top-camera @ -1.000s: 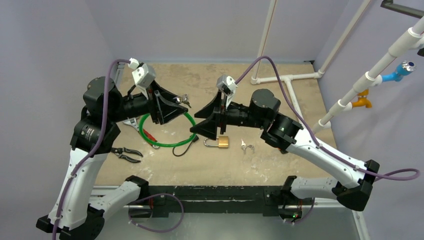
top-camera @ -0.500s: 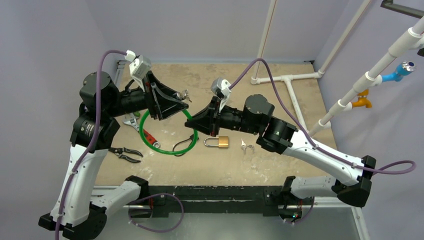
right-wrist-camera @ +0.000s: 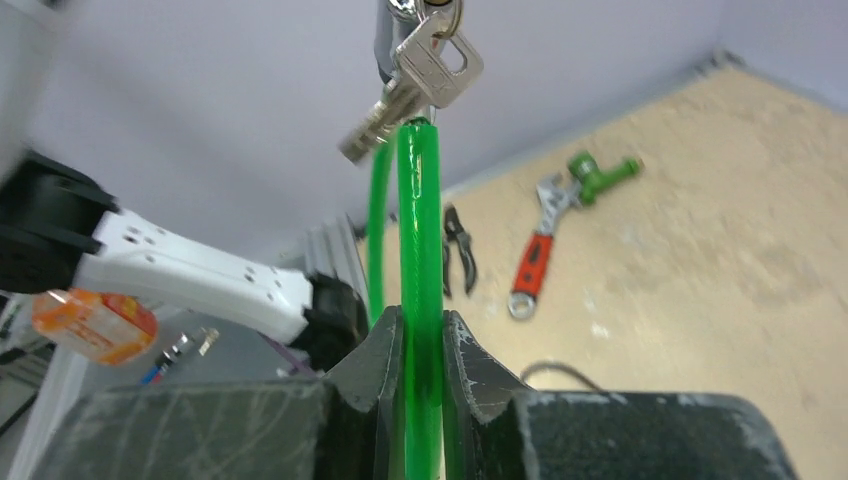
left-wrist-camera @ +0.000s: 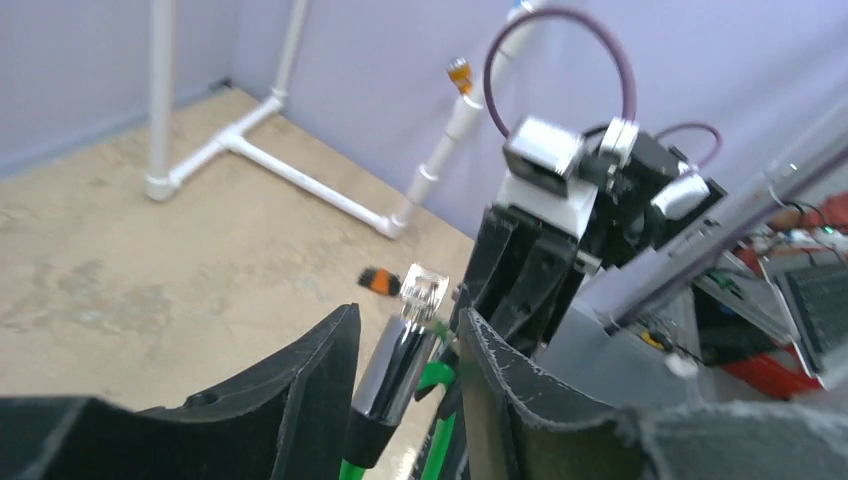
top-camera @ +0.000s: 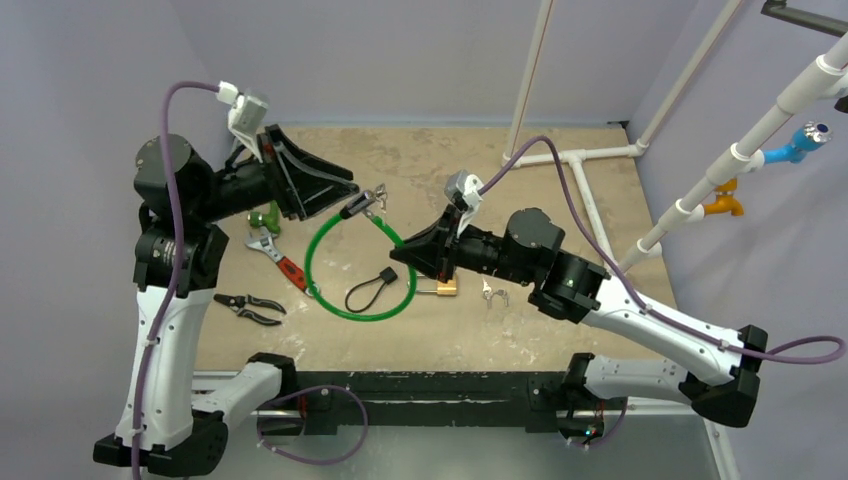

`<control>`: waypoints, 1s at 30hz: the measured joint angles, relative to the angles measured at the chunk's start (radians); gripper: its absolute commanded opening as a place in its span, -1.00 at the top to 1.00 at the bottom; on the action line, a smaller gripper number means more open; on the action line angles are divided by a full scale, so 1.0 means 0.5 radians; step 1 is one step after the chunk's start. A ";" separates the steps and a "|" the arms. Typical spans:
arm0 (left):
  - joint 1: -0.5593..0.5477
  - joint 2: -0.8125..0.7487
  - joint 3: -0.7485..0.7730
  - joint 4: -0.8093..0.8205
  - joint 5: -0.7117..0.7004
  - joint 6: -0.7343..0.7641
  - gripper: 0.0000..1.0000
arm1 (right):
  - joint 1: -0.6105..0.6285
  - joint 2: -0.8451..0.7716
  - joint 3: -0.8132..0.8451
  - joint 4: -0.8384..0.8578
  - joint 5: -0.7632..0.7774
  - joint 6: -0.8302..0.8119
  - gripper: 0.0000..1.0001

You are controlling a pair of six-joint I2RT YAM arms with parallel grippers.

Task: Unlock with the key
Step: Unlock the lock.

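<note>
While the left claw (left-wrist-camera: 405, 335) stood part-closed just short of the cable lock's chrome barrel (left-wrist-camera: 392, 365), the right claw (right-wrist-camera: 422, 330) pinched the green cable (right-wrist-camera: 420, 200) narrowly, both raised above the bench (top-camera: 420, 150); keys (right-wrist-camera: 432, 62) hung from the barrel.

Holds left gripper (top-camera: 350, 197) raised, pointing right — empty, about a third open. Points right gripper (top-camera: 404, 243) leftward, pinched nearly together.

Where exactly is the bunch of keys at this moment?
Top view, left of centre: the keys hang from the lock cylinder just off the left gripper's fingertips, at the far end of the green cable loop.
</note>
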 measured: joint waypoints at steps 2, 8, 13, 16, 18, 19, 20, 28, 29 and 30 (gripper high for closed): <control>0.108 -0.020 0.001 0.147 -0.037 -0.060 1.00 | -0.019 -0.047 -0.049 -0.146 0.035 -0.002 1.00; 0.128 -0.105 -0.093 0.472 -0.037 -0.237 1.00 | -0.038 0.051 -0.046 -0.306 0.080 0.005 1.00; 0.146 -0.137 -0.121 0.512 0.038 -0.219 0.95 | -0.037 0.193 0.072 -0.377 0.075 -0.005 1.00; 0.199 -0.145 -0.119 0.407 0.106 -0.080 0.43 | -0.037 0.171 0.120 -0.440 0.076 -0.027 1.00; 0.240 -0.143 -0.094 0.278 0.150 0.053 0.21 | -0.037 0.121 0.132 -0.473 0.076 -0.045 1.00; 0.258 -0.139 -0.071 0.204 0.163 0.122 0.15 | -0.037 0.086 0.133 -0.481 0.074 -0.056 1.00; 0.269 -0.137 -0.054 0.147 0.161 0.177 -0.01 | -0.037 0.053 0.137 -0.492 0.072 -0.065 1.00; 0.338 -0.135 -0.136 -0.118 0.426 0.600 -0.61 | -0.037 -0.079 0.231 -0.560 0.005 -0.111 1.00; 0.338 -0.124 -0.156 -0.128 0.474 0.628 -0.62 | -0.037 -0.078 0.238 -0.562 -0.010 -0.116 1.00; 0.338 -0.109 -0.166 -0.151 0.509 0.665 -0.62 | -0.037 -0.074 0.245 -0.565 -0.025 -0.119 1.00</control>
